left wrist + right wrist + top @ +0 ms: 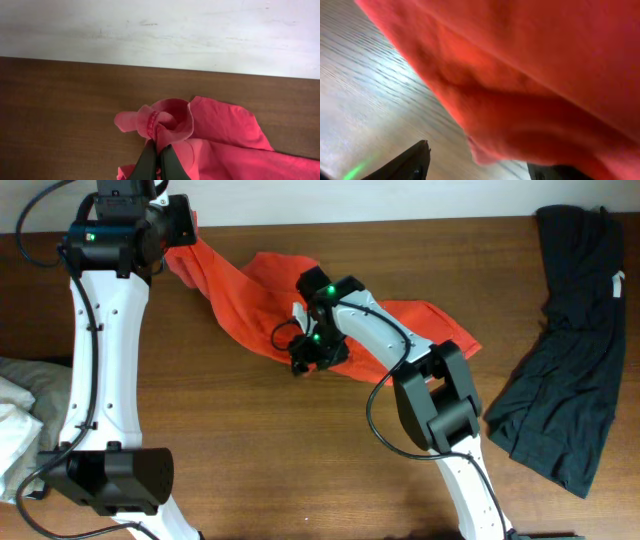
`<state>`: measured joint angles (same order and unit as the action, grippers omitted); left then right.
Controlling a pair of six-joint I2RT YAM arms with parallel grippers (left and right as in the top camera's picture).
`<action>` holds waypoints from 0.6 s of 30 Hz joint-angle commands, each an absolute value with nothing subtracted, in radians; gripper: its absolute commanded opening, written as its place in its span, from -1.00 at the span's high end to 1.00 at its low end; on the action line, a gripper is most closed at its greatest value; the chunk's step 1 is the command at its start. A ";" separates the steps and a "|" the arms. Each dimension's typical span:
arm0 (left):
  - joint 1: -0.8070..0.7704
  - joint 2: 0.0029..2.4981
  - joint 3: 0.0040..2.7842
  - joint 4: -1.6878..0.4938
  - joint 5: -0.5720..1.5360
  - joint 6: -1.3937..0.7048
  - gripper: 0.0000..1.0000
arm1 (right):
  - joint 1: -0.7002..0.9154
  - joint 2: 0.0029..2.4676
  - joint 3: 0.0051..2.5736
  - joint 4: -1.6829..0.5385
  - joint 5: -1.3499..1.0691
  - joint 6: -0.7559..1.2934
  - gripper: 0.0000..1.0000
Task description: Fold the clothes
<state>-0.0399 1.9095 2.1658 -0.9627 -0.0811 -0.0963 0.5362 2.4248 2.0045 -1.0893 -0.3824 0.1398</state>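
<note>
The red-orange T-shirt (255,285) lies stretched in a rumpled band across the wooden table, from the back left toward the middle right. My left gripper (183,242) is shut on its far-left end; in the left wrist view the closed fingers (150,161) pinch a bunched hem of the shirt (225,135). My right gripper (308,360) sits at the shirt's near edge, mid-table. In the right wrist view it (480,167) is open, and a loose fold of the shirt (530,75) hangs between the spread fingers (412,162), draping over the right one.
A black garment (565,340) lies spread at the table's right end. Pale white and khaki clothes (20,405) are heaped at the left edge. A white surface (160,30) runs behind the table's far edge.
</note>
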 commanded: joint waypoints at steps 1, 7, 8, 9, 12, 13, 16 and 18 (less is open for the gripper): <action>-0.039 1.922 2.188 -0.970 -0.075 -0.080 0.99 | 0.577 2.551 1.979 -1.081 -0.332 0.140 -0.01; -0.041 1.922 2.188 -0.970 -0.075 -0.081 0.99 | 0.570 2.552 1.979 -1.084 -0.275 0.226 0.92; -0.044 1.922 2.188 -0.970 -0.074 -0.081 0.99 | 0.562 2.552 1.980 -1.084 -0.249 0.227 0.92; -0.046 1.922 2.188 -0.970 -0.075 -0.081 0.99 | 0.556 2.551 1.980 -1.085 -0.223 0.226 0.92; -0.045 1.922 2.188 -0.970 -0.075 -0.081 0.99 | 0.549 2.497 1.982 -1.089 -0.087 0.222 0.91; -0.045 1.922 2.188 -0.967 -0.075 -0.081 0.99 | 0.548 2.463 1.988 -1.100 -0.060 0.218 0.91; -0.046 1.922 2.188 -0.959 -0.074 -0.081 0.99 | 0.536 2.245 2.101 -1.190 -0.006 0.215 0.92; -0.046 1.922 2.188 -0.959 -0.075 -0.081 0.99 | 0.527 2.193 2.129 -1.208 -0.007 0.215 0.92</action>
